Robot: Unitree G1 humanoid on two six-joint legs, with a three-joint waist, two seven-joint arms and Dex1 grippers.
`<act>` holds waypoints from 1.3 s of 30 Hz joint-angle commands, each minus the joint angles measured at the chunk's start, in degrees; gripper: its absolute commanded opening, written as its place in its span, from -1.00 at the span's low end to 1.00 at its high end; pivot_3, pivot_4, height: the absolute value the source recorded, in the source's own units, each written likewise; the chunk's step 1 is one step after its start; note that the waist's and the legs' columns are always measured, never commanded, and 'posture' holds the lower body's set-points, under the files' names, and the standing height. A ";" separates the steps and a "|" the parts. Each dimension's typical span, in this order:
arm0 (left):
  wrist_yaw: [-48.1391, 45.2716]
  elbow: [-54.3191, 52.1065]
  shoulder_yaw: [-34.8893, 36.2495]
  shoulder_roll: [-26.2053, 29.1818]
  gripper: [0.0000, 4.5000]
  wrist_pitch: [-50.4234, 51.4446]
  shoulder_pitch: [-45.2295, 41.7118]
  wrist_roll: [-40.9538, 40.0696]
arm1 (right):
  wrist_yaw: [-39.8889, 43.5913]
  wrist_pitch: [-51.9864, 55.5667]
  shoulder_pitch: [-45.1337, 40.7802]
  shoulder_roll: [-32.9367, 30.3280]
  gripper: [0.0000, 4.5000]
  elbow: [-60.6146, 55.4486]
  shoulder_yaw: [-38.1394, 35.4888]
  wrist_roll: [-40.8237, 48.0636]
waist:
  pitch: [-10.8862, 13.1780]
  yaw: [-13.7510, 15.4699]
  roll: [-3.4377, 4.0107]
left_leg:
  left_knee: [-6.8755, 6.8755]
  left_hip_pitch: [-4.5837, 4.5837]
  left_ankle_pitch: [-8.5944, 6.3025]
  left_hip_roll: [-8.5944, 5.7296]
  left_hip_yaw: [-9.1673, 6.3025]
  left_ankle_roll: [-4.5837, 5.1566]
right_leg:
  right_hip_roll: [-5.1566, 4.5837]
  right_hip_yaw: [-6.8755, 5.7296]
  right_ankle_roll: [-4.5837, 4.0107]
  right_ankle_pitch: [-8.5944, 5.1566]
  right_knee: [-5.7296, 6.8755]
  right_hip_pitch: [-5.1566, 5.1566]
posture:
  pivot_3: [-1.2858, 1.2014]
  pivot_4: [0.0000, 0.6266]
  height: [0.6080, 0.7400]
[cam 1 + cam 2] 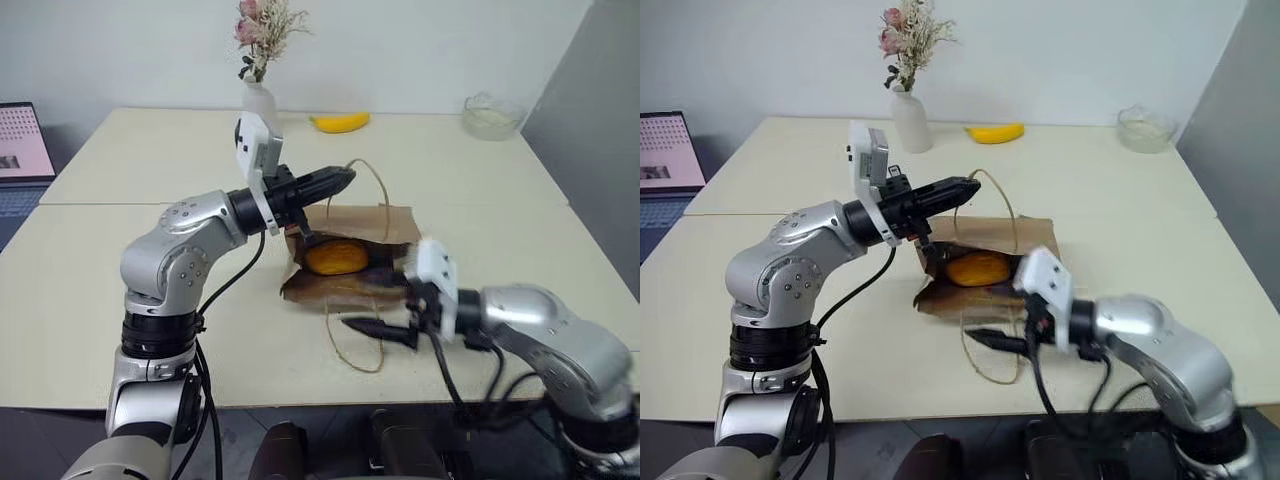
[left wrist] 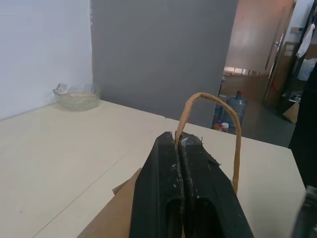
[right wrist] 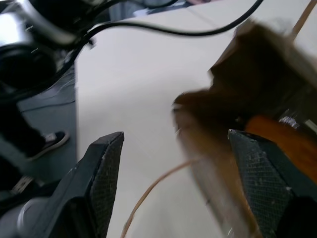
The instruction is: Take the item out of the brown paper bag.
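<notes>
The brown paper bag (image 1: 372, 224) stands upright on the table with its mouth open. The item (image 1: 336, 258), rounded and yellow-orange, rests inside it. My left gripper (image 1: 346, 180) is shut on the bag's upper cord handle (image 2: 213, 101) and holds it above the bag. The other cord handle (image 1: 352, 352) hangs loose from the bag's front rim. In front of the bag's mouth my right gripper (image 3: 178, 163) is open, pointing across towards it, with nothing between its fingers. The item (image 3: 277, 135) shows past one fingertip.
A banana (image 1: 340, 122) lies at the back of the table beside a white vase (image 1: 258, 102) of dried flowers. A glass bowl (image 1: 492, 115) stands at the back right. A laptop (image 1: 20, 145) sits at the far left. The table's front edge runs just below my right gripper.
</notes>
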 commanded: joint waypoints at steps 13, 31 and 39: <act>-1.12 -2.11 0.24 1.18 -1.00 -2.07 -0.37 -0.40 | -15.07 -11.58 -8.99 5.10 0.99 16.21 16.85 -24.63 | 0.00 0.10 0.00 | 0.03 -0.55 0.01 -0.03 0.13 -0.01 | -0.05 0.11 0.01 0.02 -0.02 -0.57 | 0.03 -0.52 1.00; -0.30 -1.07 0.50 0.38 -1.00 -2.39 -0.98 -0.66 | -6.03 -22.77 -17.37 0.96 0.83 31.68 28.74 -46.92 | 0.00 0.09 0.00 | 0.03 -0.51 0.01 -0.02 0.13 -0.01 | -0.04 0.11 0.01 0.02 0.01 -0.57 | 0.03 -0.52 1.00; -0.06 0.27 0.07 0.73 -1.00 -3.68 -0.64 1.02 | -1.22 -23.80 -16.78 0.84 0.26 29.47 25.40 -46.95 | 0.00 0.11 0.00 | 0.03 -0.51 0.01 -0.02 0.13 -0.01 | -0.04 0.11 0.01 0.02 0.02 -0.57 | 0.03 -0.52 1.00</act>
